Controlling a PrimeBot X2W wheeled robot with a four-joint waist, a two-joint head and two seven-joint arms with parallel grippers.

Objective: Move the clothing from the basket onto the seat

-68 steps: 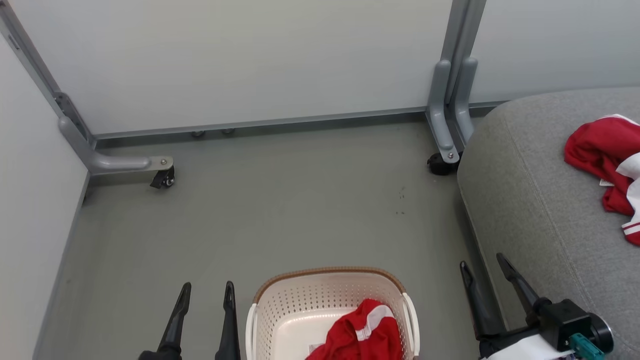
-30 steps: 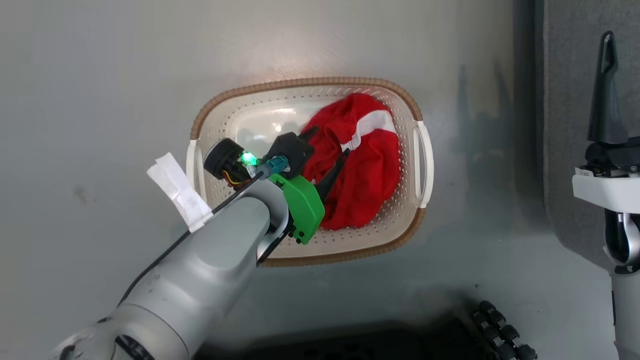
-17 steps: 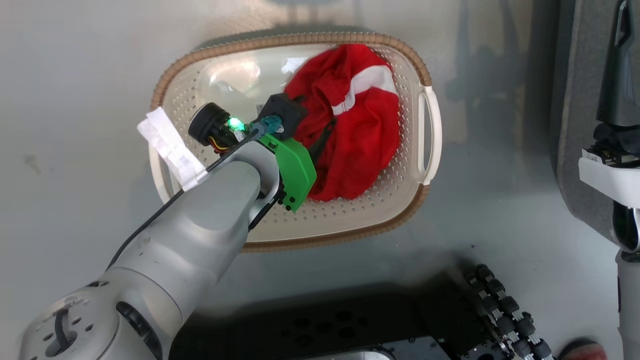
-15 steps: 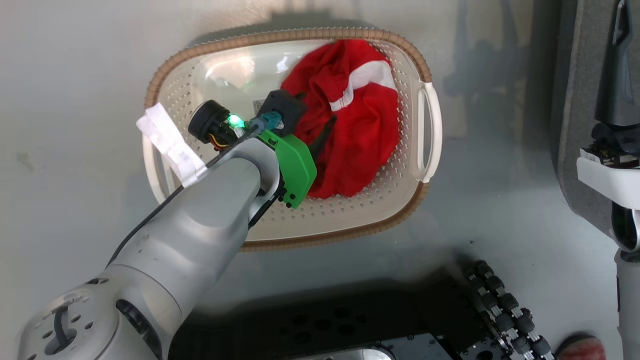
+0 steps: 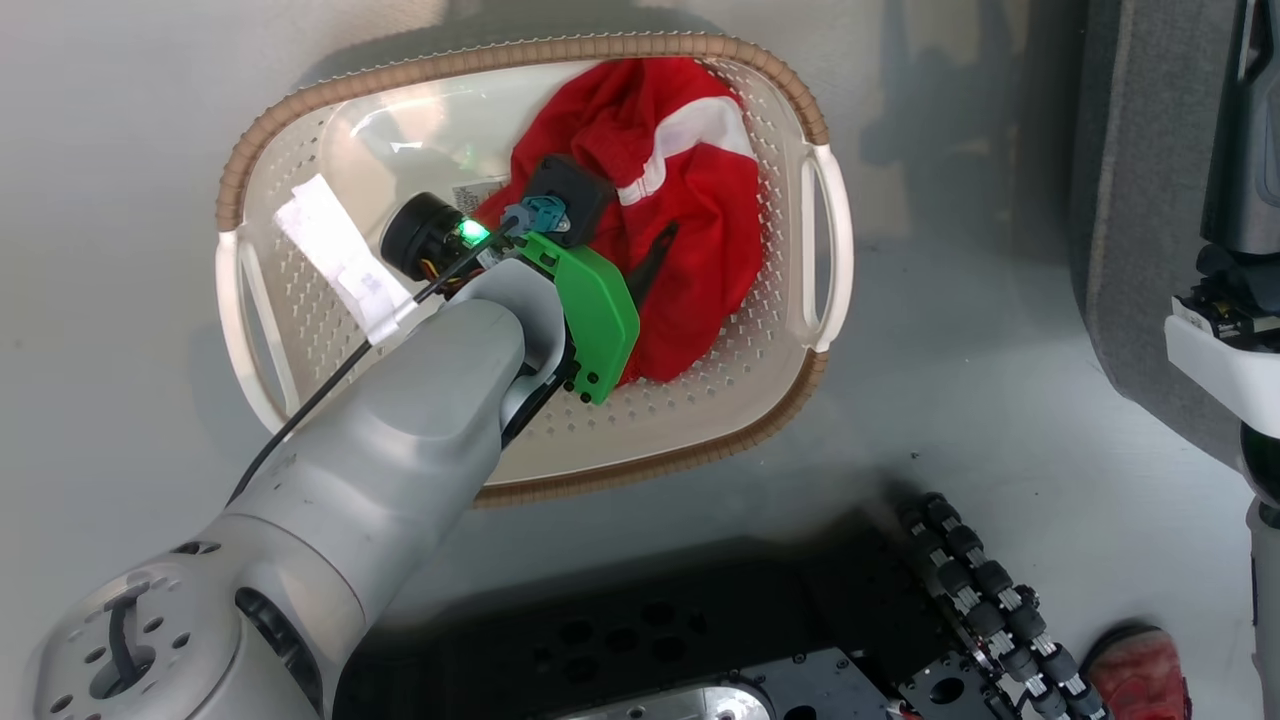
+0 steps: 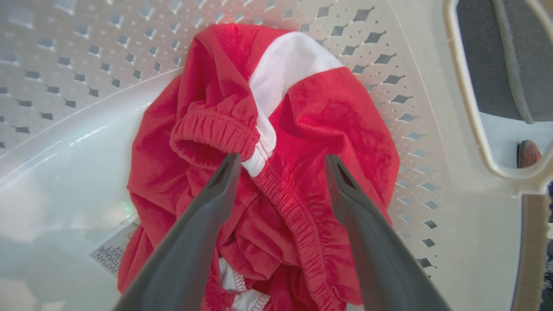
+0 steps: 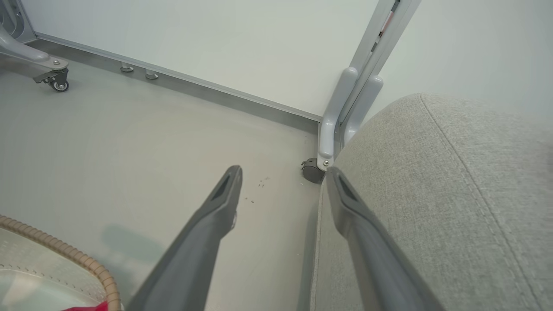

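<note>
Left wrist view, crumpled red soft-knit garment with white panel and ribbed elastic hem, heaped in oval cream perforated plastic basket, left pincer spread, angled down astride the hem, right pincer spread, empty, over rounded edge of grey woven-fabric seat cushion

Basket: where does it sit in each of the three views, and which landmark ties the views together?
Head view: the basket sits in the upper middle, with red clothing inside.
Left wrist view: its perforated wall runs across the top and right, around the clothing.
Right wrist view: a piece of its brown rim is in the bottom left corner.
Shared landmark: the grey seat, at the head view's right edge, the left wrist view's top right corner, and the right wrist view's right half.
</note>
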